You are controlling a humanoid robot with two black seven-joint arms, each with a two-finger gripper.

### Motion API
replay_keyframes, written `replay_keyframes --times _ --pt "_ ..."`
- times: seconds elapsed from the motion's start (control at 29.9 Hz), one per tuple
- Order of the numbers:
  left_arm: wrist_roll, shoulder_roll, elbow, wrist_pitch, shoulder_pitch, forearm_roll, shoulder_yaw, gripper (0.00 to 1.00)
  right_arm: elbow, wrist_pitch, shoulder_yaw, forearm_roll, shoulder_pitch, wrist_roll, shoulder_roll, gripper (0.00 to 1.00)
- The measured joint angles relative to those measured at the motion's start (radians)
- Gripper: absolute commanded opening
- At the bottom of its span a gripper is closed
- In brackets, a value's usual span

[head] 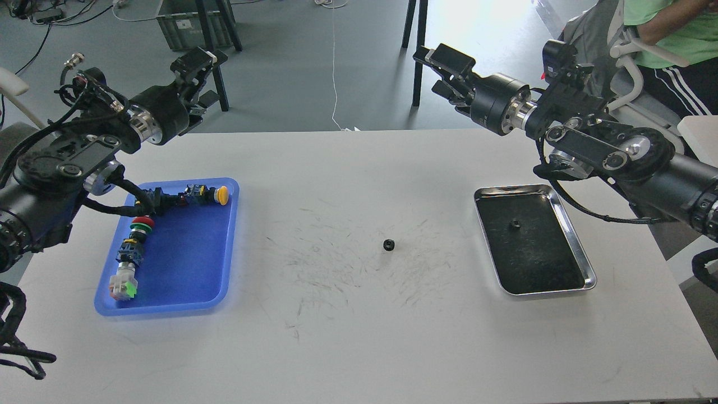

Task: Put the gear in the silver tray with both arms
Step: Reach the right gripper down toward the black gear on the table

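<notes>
Small, black and toothed, gear [388, 244] lies on table [348, 336]; both claws open and empty.

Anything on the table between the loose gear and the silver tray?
Nothing visible. The gear sits alone on bare table, with open surface up to the silver tray on its right. A second small gear already lies inside the tray.

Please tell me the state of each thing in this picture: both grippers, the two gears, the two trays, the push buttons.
left gripper: raised behind the table, holds nothing
right gripper: open, raised, holds nothing
gear on table: loose, between the trays
gear in tray: lies on the tray floor
silver tray: holds one gear
blue tray: holds push buttons
</notes>
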Motion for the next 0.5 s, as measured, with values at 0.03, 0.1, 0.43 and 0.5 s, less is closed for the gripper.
replay_keyframes --times 0.03,0.1,0.43,0.5 --pt "0.000 0.000 0.007 -0.028 0.000 -0.011 -0.017 0.99 0.011 0.004 -0.028 -0.031 0.009 0.000 0.000 0.98" --pt "0.000 0.000 0.018 -0.055 0.000 -0.024 -0.043 0.99 0.026 0.008 -0.081 -0.137 0.032 0.000 0.007 0.98" --pt "0.000 0.004 0.053 -0.067 -0.001 -0.051 -0.063 0.99 0.018 0.003 -0.289 -0.640 0.053 0.000 0.105 0.96" --pt "0.000 0.004 0.058 -0.067 -0.001 -0.053 -0.063 0.99 0.017 0.002 -0.318 -0.672 0.053 0.000 0.137 0.95"
